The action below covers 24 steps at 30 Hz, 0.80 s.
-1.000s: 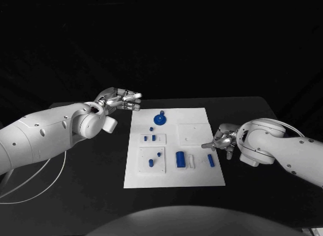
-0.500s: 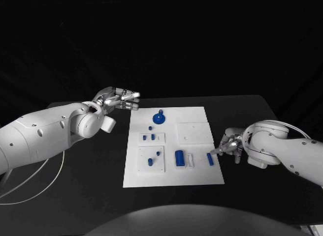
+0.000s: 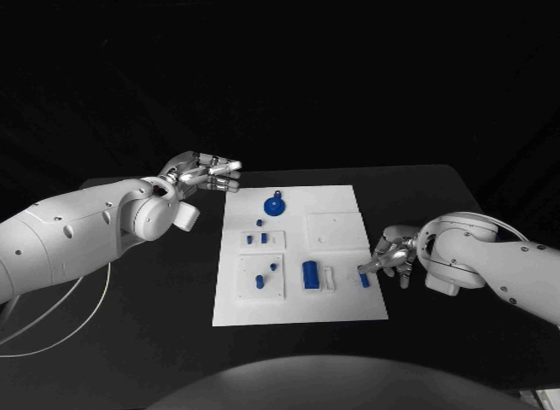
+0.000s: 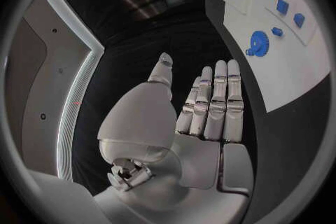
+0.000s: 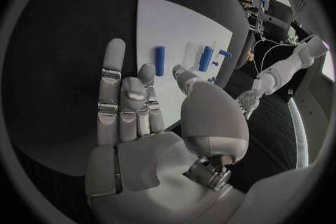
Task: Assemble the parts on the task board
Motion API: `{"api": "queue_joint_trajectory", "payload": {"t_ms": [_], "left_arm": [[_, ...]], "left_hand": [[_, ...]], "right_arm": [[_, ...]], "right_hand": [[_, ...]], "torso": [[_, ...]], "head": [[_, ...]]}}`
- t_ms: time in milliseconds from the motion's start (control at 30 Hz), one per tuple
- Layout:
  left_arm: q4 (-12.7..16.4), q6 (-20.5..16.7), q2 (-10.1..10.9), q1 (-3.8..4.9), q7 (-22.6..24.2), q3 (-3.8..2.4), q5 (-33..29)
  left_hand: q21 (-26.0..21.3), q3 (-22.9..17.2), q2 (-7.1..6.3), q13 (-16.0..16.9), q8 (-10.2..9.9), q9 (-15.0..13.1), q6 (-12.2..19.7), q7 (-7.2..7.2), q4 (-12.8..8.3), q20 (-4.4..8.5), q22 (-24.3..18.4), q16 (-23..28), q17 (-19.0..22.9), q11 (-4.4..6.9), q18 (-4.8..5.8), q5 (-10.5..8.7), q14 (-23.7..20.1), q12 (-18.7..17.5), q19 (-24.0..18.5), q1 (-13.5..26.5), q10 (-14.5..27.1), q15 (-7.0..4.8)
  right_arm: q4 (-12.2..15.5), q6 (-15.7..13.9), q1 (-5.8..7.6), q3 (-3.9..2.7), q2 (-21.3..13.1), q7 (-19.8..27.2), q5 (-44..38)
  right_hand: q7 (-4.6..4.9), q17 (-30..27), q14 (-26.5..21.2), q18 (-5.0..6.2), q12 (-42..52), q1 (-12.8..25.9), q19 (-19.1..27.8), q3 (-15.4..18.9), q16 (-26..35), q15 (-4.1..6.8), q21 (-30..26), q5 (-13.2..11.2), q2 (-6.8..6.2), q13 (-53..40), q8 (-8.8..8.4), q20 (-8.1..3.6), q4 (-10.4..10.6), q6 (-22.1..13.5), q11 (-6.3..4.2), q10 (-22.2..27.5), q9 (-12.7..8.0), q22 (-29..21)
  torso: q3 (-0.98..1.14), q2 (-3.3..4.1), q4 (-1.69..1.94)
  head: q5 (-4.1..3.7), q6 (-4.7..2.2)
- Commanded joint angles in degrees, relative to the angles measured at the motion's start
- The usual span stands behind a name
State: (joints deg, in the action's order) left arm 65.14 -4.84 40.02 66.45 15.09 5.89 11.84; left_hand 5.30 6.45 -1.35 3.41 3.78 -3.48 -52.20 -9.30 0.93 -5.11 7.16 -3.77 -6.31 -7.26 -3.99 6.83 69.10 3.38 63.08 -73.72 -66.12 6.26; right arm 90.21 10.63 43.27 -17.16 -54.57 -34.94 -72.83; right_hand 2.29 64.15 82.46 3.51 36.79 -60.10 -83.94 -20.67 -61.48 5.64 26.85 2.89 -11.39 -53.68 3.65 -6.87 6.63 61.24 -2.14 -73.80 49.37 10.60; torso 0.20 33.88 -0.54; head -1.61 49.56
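Hovering beside the task board (image 3: 335, 307), both the left hand (image 3: 207, 174) and right hand (image 3: 390, 259) hold nothing, fingers apart.

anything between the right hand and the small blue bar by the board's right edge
Nothing. In the right wrist view, only bare white task board separates the right hand from the small blue bar; the head view shows the fingers right beside it.

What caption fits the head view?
Right hand open beside a small blue pin at the task board edge; left hand waits off-board.
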Motion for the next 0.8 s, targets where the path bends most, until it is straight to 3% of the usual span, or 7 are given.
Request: {"api": "queue_joint_trajectory", "payload": {"t_ms": [33, 100, 300, 433, 500, 567, 800], "left_arm": [[0.0, 0.92, -0.13, 0.02, 0.13, -0.01, 0.15], [-0.03, 0.94, -0.14, 0.02, 0.1, 0.0, 0.16], [-0.05, 1.04, -0.19, 0.02, 0.05, 0.03, 0.18], [-0.05, 1.06, -0.16, 0.02, 0.02, 0.05, 0.2], [-0.04, 1.08, -0.13, 0.02, 0.01, 0.06, 0.21], [-0.02, 1.1, -0.12, 0.02, 0.01, 0.08, 0.21], [0.04, 1.17, -0.07, 0.02, 0.0, 0.1, 0.21]], "left_hand": [[0.38, -0.1, 0.13, 0.1, -0.22, 0.04, 0.05, 0.06, 0.03, -0.18, -0.05, 0.11, -0.07, -0.05, 0.46, 0.11, -0.29, 0.15, -0.02, 0.18, 0.5, -0.08], [0.38, -0.1, 0.13, 0.1, -0.22, 0.04, 0.05, 0.06, 0.03, -0.18, -0.05, 0.11, -0.07, -0.05, 0.46, 0.11, -0.29, 0.15, -0.02, 0.18, 0.5, -0.08], [0.38, -0.1, 0.13, 0.1, -0.22, 0.04, 0.05, 0.06, 0.03, -0.18, -0.05, 0.11, -0.07, -0.05, 0.46, 0.11, -0.29, 0.15, -0.02, 0.18, 0.5, -0.08], [0.43, -0.09, 0.2, 0.09, -0.22, 0.04, 0.04, 0.07, 0.1, -0.19, -0.08, 0.1, -0.06, -0.07, 0.45, 0.13, -0.32, 0.13, -0.02, 0.3, 0.57, -0.06], [0.43, -0.08, 0.21, 0.09, -0.22, 0.04, 0.04, 0.07, 0.13, -0.19, -0.09, 0.1, -0.06, -0.07, 0.45, 0.13, -0.31, 0.14, -0.03, 0.34, 0.56, -0.07], [0.43, -0.07, 0.24, 0.1, -0.21, 0.04, 0.04, 0.07, 0.18, -0.19, -0.1, 0.1, -0.07, -0.06, 0.45, 0.14, -0.3, 0.15, -0.05, 0.41, 0.55, -0.07], [0.44, -0.05, 0.3, 0.1, -0.2, 0.03, -0.03, 0.06, 0.28, -0.2, -0.11, 0.1, -0.07, -0.07, 0.45, 0.14, -0.31, 0.15, -0.04, 0.53, 0.55, -0.06]], "right_arm": [[0.07, 2.93, -0.09, 0.08, 0.19, 2.05, -1.52], [0.08, 3.42, -0.1, 0.22, 0.38, 1.78, -1.71], [0.24, 4.58, -0.12, 0.77, 1.04, 0.37, -2.32], [0.02, 4.17, -0.12, 1.06, 1.42, -1.22, -3.4], [-0.2, 3.74, -0.12, 1.17, 1.64, -2.34, -4.0], [-0.36, 3.48, -0.12, 1.24, 1.81, -3.19, -4.29], [-0.88, 2.85, -0.13, 1.45, 2.6, -4.85, -5.14]], "right_hand": [[0.24, 2.89, 0.75, 0.9, 2.54, 0.02, -2.63, -0.36, -2.33, -0.11, 1.81, -0.12, -0.48, -1.55, -0.01, 0.09, 0.5, -0.15, -0.13, 0.21, -2.06, 0.79], [0.28, 4.27, 0.8, 1.27, 6.36, 0.06, -2.6, -0.52, -3.17, -0.2, 2.48, -0.16, -0.61, -4.48, -0.09, 0.24, 0.74, 0.28, -0.06, 0.32, -4.13, 1.07], [-0.49, 5.78, 1.21, 0.93, 14.11, -0.1, -2.64, -1.34, -4.17, 0.04, 3.6, -0.06, -0.26, -10.03, 0.41, 0.05, 1.2, 2.89, -0.51, -1.54, -4.76, 1.52], [-1.26, 6.17, 1.35, 0.59, 15.86, -0.23, -2.63, -2.4, -4.28, 0.38, 4.06, 0.04, 0.19, -11.13, 0.61, -0.24, 0.79, 4.5, -1.0, -2.32, -1.73, 1.66], [-1.66, 6.4, 1.45, 0.33, 16.56, 0.25, -2.6, -3.2, -4.26, 0.61, 4.31, 0.0, 0.22, -11.6, 0.52, -0.48, 0.62, 5.02, -1.31, -2.56, 2.42, 1.68], [-1.86, 6.55, 1.5, 0.29, 16.95, 0.59, -2.61, -3.5, -4.24, 0.66, 4.41, 0.15, 0.01, -11.85, 0.18, -0.54, 0.54, 5.11, -1.36, -2.71, 4.63, 1.65], [-1.93, 6.71, 1.59, 0.28, 17.14, 1.44, -2.62, -4.04, -4.07, 0.73, 4.52, 0.06, -0.34, -12.0, 0.11, -0.62, 1.26, 4.99, -1.42, -2.78, 7.29, 1.44]], "torso": [[0.01, 0.03, 0.07], [-0.01, 0.02, 0.05], [0.01, 0.03, 0.1], [-0.01, -0.01, 0.07], [-0.01, 0.01, 0.05], [-0.01, 0.02, 0.04], [0.03, 0.03, 0.0]], "head": [[-0.04, 0.06], [-0.04, 0.11], [0.1, 0.23], [0.09, 0.23], [0.14, 0.25], [0.19, 0.27], [0.34, 0.29]]}}
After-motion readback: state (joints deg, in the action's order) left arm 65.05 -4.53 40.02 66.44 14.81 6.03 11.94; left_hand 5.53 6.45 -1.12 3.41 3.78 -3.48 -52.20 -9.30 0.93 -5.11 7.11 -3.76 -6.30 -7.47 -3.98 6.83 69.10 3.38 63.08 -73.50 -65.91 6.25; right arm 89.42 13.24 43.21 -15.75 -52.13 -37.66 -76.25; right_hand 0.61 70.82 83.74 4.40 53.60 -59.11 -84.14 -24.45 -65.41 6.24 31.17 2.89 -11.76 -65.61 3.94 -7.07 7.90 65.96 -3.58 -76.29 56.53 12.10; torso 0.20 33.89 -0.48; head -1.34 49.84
